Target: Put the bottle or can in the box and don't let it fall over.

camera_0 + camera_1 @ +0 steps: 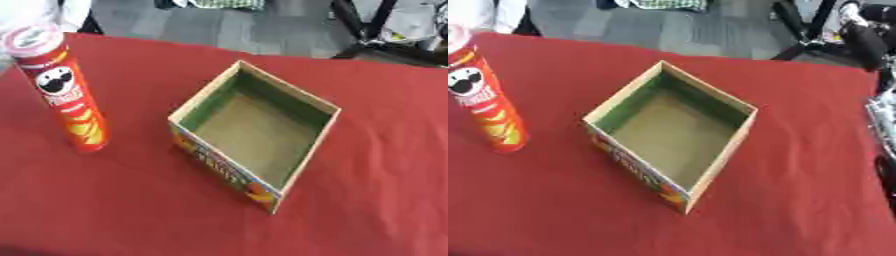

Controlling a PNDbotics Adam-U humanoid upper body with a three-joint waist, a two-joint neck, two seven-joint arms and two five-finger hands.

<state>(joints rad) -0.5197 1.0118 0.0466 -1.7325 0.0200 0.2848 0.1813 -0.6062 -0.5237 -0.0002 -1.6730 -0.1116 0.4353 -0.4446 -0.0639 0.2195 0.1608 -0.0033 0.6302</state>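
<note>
A tall red Pringles can (66, 90) with a pale lid stands upright on the red tablecloth at the left. An open cardboard box (254, 127) with a printed front and a green inner wall sits in the middle, turned cornerwise, with nothing inside. The can stands a short way left of the box and does not touch it. Black and silver parts of my right arm (866, 37) come down the right edge of the right eye view. A part that may be my right hand (883, 117) shows there, cut off by the edge and well right of the box. My left hand is out of sight.
The red tablecloth (131, 210) covers the table all round the box. Beyond the far edge are a grey floor, black stand legs (367, 25) and some cloth.
</note>
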